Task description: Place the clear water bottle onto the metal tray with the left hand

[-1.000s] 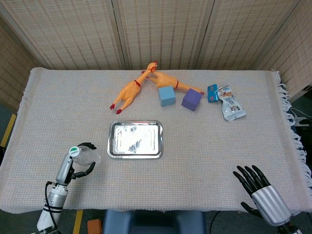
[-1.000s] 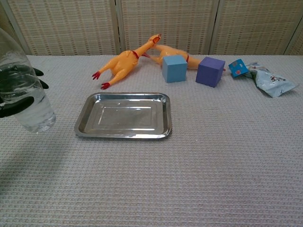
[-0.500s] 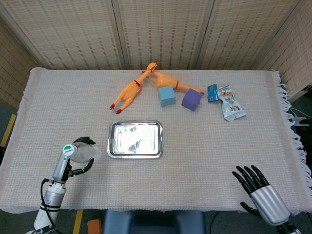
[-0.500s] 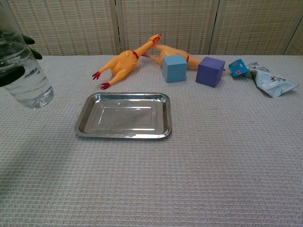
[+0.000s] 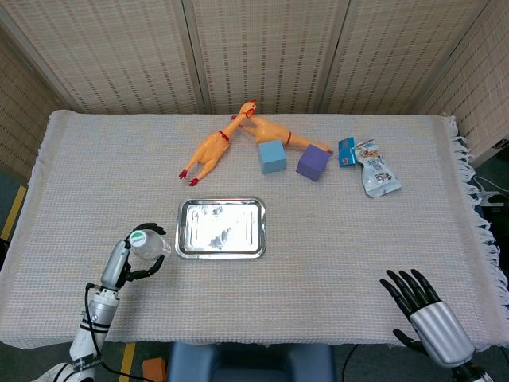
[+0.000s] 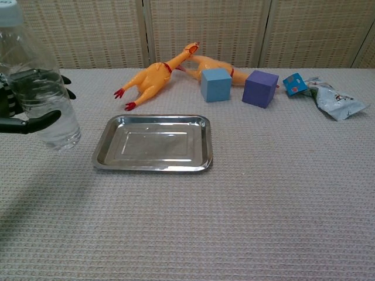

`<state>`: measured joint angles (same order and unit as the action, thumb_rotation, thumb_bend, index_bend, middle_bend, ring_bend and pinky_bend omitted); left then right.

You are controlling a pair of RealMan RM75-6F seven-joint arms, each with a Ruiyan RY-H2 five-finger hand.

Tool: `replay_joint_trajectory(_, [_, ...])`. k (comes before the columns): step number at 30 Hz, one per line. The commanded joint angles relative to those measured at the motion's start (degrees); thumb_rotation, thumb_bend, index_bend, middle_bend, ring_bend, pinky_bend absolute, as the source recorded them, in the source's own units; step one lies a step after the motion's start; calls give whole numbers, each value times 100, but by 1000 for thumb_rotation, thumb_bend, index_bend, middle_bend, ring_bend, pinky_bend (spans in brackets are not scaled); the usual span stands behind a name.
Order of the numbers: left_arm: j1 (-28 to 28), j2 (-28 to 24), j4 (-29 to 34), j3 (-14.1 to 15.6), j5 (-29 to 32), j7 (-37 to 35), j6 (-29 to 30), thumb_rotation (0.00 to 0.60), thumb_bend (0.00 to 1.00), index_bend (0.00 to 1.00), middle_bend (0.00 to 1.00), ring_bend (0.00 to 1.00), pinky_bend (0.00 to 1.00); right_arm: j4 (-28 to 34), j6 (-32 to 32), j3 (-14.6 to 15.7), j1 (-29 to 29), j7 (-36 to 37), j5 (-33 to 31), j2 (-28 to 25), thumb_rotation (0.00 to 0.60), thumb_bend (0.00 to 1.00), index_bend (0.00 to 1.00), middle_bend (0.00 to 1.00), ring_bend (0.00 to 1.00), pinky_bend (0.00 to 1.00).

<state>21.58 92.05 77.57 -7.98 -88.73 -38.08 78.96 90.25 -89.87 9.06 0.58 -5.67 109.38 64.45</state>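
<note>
My left hand [image 5: 135,259] [image 6: 14,108] grips the clear water bottle [image 5: 145,243] [image 6: 41,93] with a green-and-white cap, holding it upright above the cloth. It hangs just left of the metal tray [image 5: 220,228] [image 6: 153,143], which lies flat and bare near the table's middle. My right hand [image 5: 420,306] rests near the front right edge of the table with its fingers spread and nothing in it; the chest view does not show it.
Two rubber chickens [image 5: 213,146] [image 6: 153,77], a light blue cube [image 5: 272,157] [image 6: 215,84] and a purple cube [image 5: 313,162] [image 6: 260,88] lie behind the tray. A blue packet and a silver pouch [image 5: 375,173] [image 6: 335,100] sit at the back right.
My left hand has carried the bottle to the right, closer to the tray's left edge, and the bottle now stands more upright. The right hand has stayed still.
</note>
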Motion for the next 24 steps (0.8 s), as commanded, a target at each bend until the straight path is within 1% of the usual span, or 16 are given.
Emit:
replay_joint_trajectory(1, [256, 235, -160, -227, 12, 235, -47, 600, 450, 253, 283, 149, 246, 1, -18, -5, -3, 6, 2, -3, 600, 90, 0, 0, 0, 0])
replay_joint_trajectory(4, [462, 502, -381, -285, 47, 406, -207, 600, 449, 245, 276, 143, 241, 1, 0, -10, 7, 27, -18, -7, 600, 90, 0, 0, 0, 0])
replay_joint_trajectory(8, [706, 917, -851, -340, 164, 610, -448, 600, 450, 243, 272, 141, 238, 4, 60, -7, 26, 32, -48, -15, 600, 90, 0, 0, 0, 0])
replay_joint_trajectory(17, [1181, 1594, -1806, -577, 366, 509, -709, 600, 451, 243, 275, 140, 236, 31, 134, -25, 58, 69, -126, -26, 600, 90, 0, 0, 0, 0])
replay_joint_trajectory(20, [1312, 1839, -2227, -638, 480, 306, -832, 600, 451, 244, 276, 140, 225, 51, 170, -24, 70, 57, -142, -29, 600, 90, 0, 0, 0, 0])
replay_joint_trajectory(24, [1428, 2108, -2596, -639, 550, 68, -941, 600, 450, 243, 276, 141, 207, 66, 205, -32, 81, 52, -177, -26, 600, 90, 0, 0, 0, 0])
